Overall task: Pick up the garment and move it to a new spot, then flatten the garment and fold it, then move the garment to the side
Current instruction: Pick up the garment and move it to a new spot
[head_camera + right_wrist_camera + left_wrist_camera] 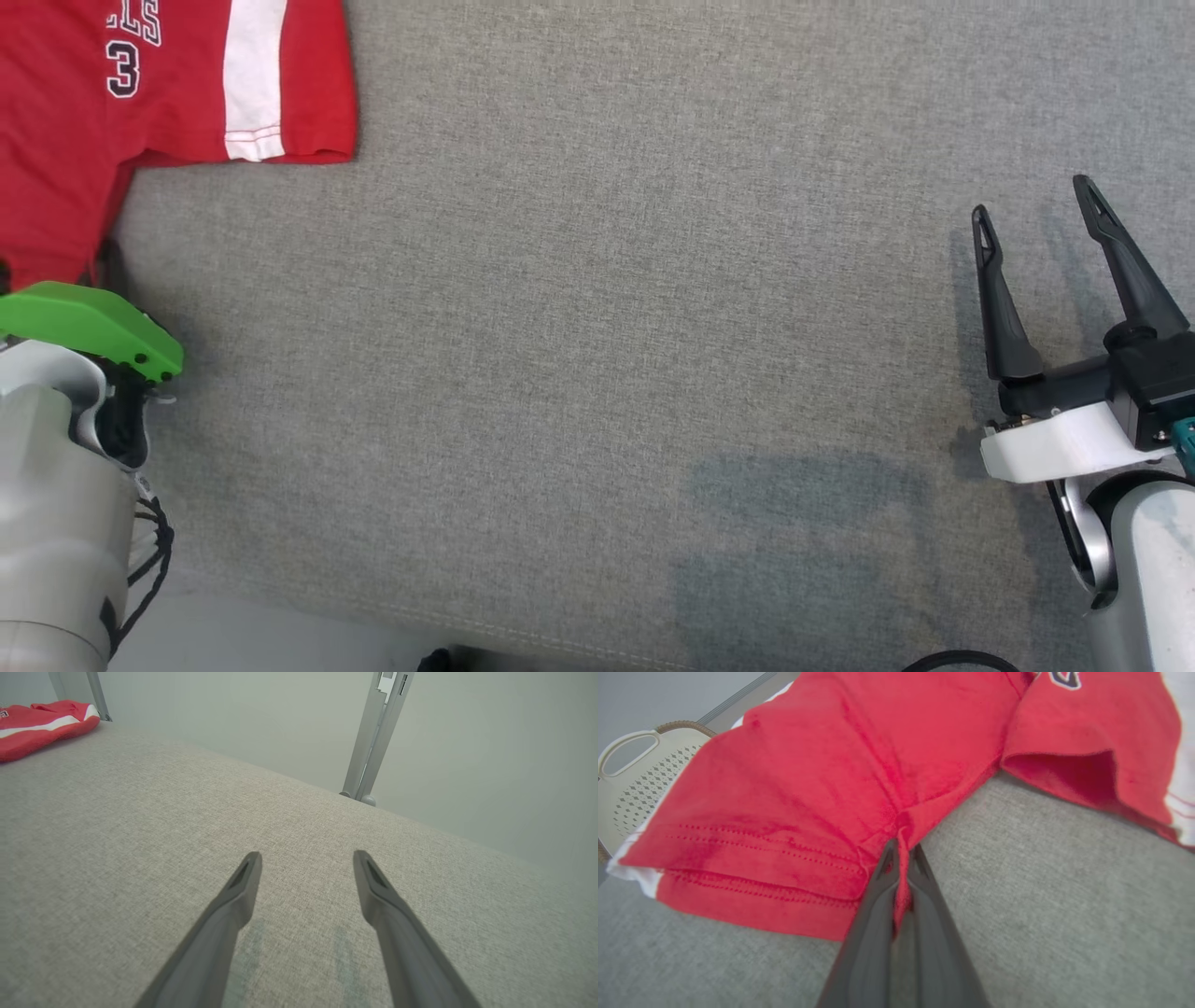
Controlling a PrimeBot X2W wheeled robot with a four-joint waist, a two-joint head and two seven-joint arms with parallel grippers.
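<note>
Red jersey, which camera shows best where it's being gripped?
The left wrist view: up close, the left gripper is shut on a fold of the red jersey. The head view shows its numbered front and striped sleeve at upper left; the right wrist view, a distant corner.

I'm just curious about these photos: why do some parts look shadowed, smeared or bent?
Head view: even light, with soft grey shadow patches on the fabric surface and beside the right gripper. Left wrist view: the left gripper, shut on the red garment, looks blurred from closeness. Right wrist view: the metal post leans, likely from wide-angle distortion.
</note>
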